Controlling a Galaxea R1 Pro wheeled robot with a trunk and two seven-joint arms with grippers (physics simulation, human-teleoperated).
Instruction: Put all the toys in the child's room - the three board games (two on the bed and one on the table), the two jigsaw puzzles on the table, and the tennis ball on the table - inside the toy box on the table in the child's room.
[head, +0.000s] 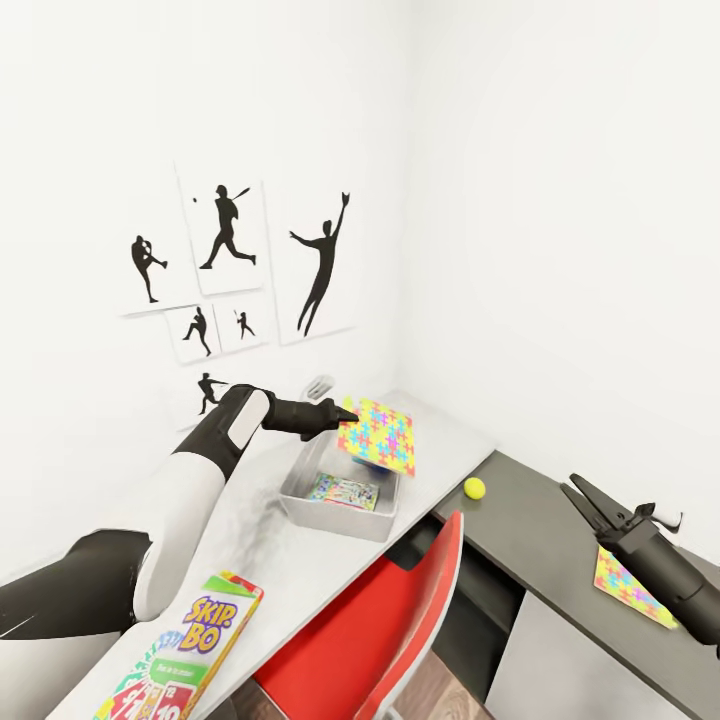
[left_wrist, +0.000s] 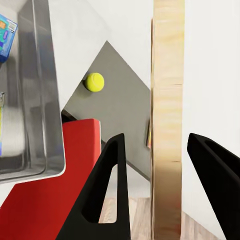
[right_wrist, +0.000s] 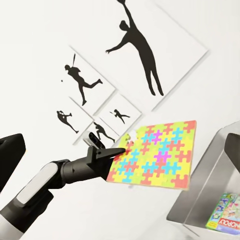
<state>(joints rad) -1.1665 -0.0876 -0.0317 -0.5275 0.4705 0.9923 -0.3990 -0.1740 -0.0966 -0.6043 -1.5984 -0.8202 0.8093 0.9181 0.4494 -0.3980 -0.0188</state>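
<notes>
Left gripper (head: 345, 412) pinches one jigsaw puzzle (head: 378, 435) by its edge above the toy box's (head: 300, 492) far rim; lower it flatter, centred over the Monopoly box (head: 345, 490), before releasing.

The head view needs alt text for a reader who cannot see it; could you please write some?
The left hand holds a jigsaw puzzle tilted above the toy box, which already contains a board game. A tennis ball and a second puzzle lie on the dark desk section, near the open right hand.
</notes>
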